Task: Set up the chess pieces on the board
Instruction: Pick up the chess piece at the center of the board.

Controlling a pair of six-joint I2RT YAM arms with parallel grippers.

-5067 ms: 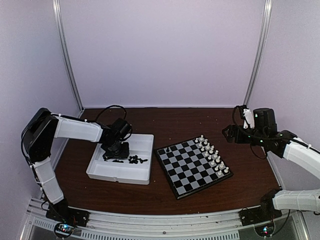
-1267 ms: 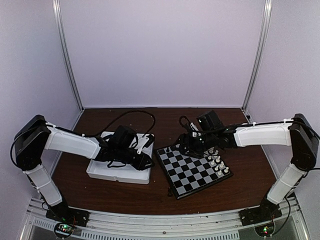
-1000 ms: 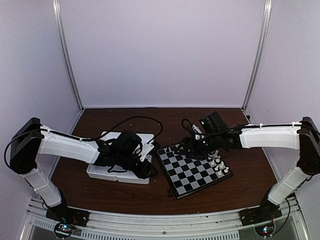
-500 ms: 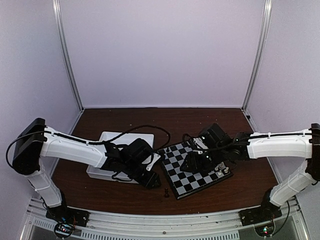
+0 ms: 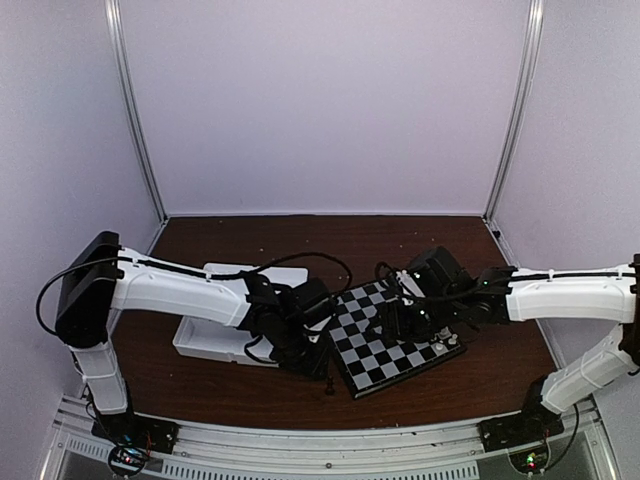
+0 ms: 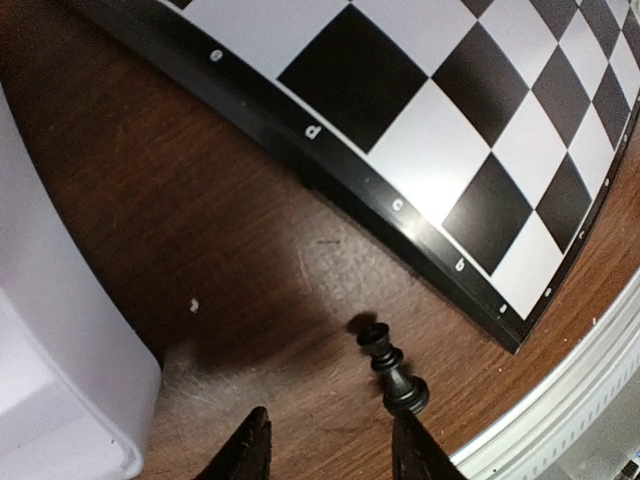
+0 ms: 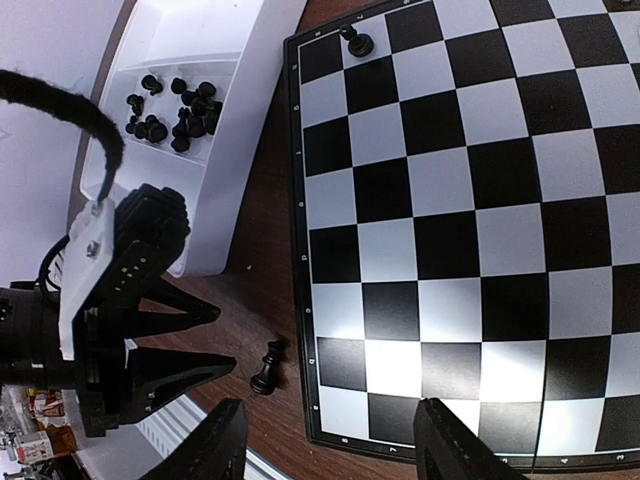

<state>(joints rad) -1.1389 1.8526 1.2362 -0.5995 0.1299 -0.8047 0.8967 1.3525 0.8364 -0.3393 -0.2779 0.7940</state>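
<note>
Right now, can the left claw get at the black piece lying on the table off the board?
Probably yes. The piece lies on its side just ahead of the left claw, whose fingers are apart and empty. Only bare table lies between; the board sits close beside it.

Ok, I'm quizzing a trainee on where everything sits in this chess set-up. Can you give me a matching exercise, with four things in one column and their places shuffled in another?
Things
1. left tool
2. black piece nearest that tool
3. heap of black pieces
4. lone black piece far from both tools

Places
A. in the white tray
B. on a square of the board
C. above the table, open and empty
D. on the bare table, outside the board's rim

Pairs: 1-C, 2-D, 3-A, 4-B
</note>
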